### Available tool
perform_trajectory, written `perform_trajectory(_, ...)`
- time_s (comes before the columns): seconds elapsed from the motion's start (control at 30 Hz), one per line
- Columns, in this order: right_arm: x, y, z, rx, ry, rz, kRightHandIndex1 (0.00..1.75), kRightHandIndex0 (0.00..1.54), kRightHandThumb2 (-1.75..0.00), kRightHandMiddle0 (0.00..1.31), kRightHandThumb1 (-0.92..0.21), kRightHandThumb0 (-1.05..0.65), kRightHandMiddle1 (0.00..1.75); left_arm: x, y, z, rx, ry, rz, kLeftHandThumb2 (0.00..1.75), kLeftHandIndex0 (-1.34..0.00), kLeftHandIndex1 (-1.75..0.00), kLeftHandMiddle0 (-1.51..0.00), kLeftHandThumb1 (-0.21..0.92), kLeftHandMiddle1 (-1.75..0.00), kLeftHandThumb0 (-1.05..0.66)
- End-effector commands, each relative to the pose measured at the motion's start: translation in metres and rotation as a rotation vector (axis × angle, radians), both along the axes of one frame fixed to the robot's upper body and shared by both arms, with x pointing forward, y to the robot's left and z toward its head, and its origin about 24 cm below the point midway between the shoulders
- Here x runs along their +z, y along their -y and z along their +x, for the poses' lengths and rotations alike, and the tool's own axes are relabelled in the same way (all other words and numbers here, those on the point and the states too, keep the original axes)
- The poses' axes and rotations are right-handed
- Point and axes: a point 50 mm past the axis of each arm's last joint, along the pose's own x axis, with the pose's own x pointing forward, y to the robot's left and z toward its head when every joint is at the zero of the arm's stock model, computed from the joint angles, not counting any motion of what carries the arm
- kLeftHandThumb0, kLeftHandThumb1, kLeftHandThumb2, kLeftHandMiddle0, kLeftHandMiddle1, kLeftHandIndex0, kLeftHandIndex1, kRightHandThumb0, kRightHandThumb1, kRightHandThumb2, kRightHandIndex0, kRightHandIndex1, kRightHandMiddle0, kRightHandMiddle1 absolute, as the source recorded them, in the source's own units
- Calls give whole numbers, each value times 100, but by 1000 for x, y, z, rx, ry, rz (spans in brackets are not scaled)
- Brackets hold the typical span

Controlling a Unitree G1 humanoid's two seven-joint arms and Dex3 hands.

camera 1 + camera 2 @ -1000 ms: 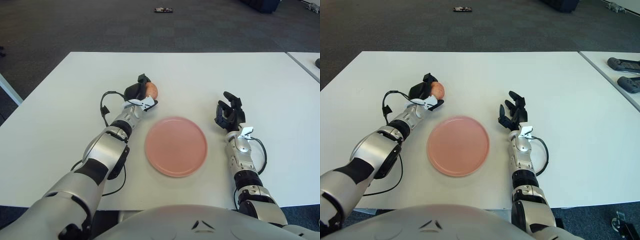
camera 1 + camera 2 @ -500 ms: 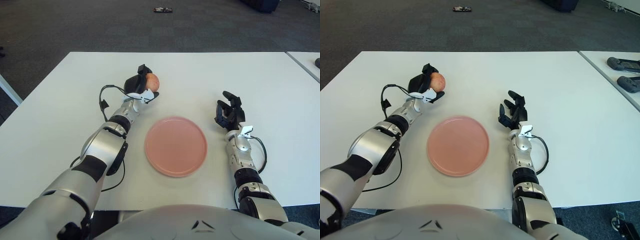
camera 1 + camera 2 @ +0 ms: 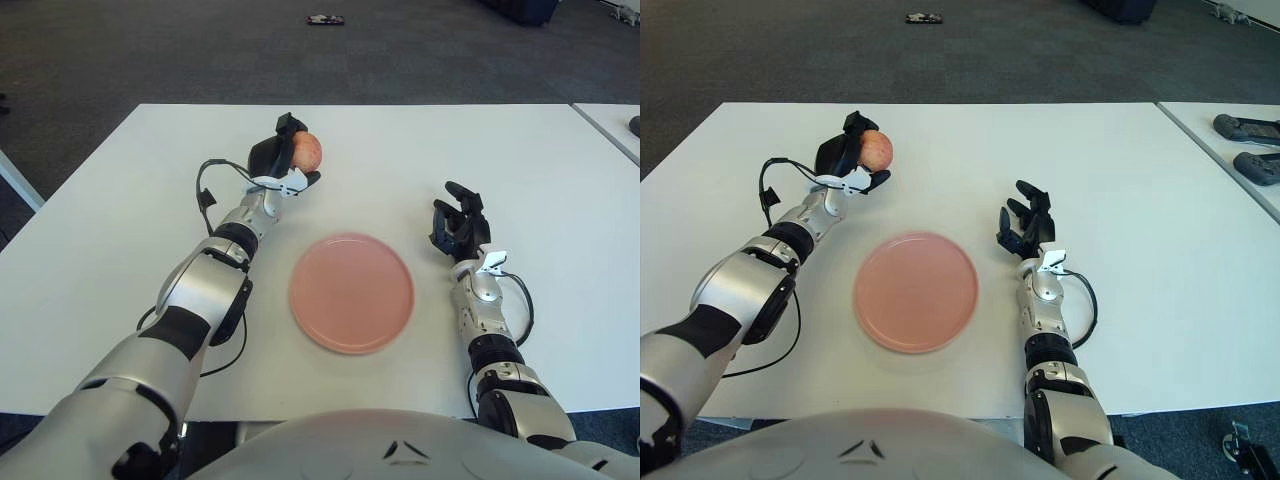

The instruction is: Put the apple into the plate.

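Left hand (image 3: 280, 160) clamped round the apple (image 3: 306, 150), held off the table toward its far edge, beyond the plate (image 3: 352, 292); looks firm, smooth, roundish, likely slippery; grip across its widest part; right hand (image 3: 458, 226) idle right of plate, fingers loose.

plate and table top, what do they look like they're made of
The plate: probably plastic or glazed ceramic, going by its even salmon pink and smooth, soft sheen; the look doesn't settle which. The table: likely white laminate, flat and matte, with no grain showing.
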Motion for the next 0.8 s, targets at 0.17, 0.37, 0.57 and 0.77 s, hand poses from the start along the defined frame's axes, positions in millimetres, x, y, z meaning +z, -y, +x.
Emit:
perform_trajectory(0.17,-23,0,-12,-21,-128,18,80,14,-95,0,-55,-42,91,21,12,-5,-138,153,-54,137,-65,-175,-121,27,-175,-49)
perform_trajectory(0.37,-22,-1,-11,-17,-129,11,79,13,-95,0,-56,-44,89,24,20,-15,-240,244,-60,138,-65,-175,-121,26,-175,-49)
perform_trajectory(0.57,-22,0,-11,-14,-131,13,79,13,-94,0,-57,-43,88,22,23,-25,-334,272,-48,140,-66,-175,-122,25,-175,-50)
perform_trajectory(0.77,-23,0,-11,-11,-135,17,79,13,-94,0,-57,-44,87,15,27,-50,-514,256,-30,140,-67,-175,-122,24,-175,-50)
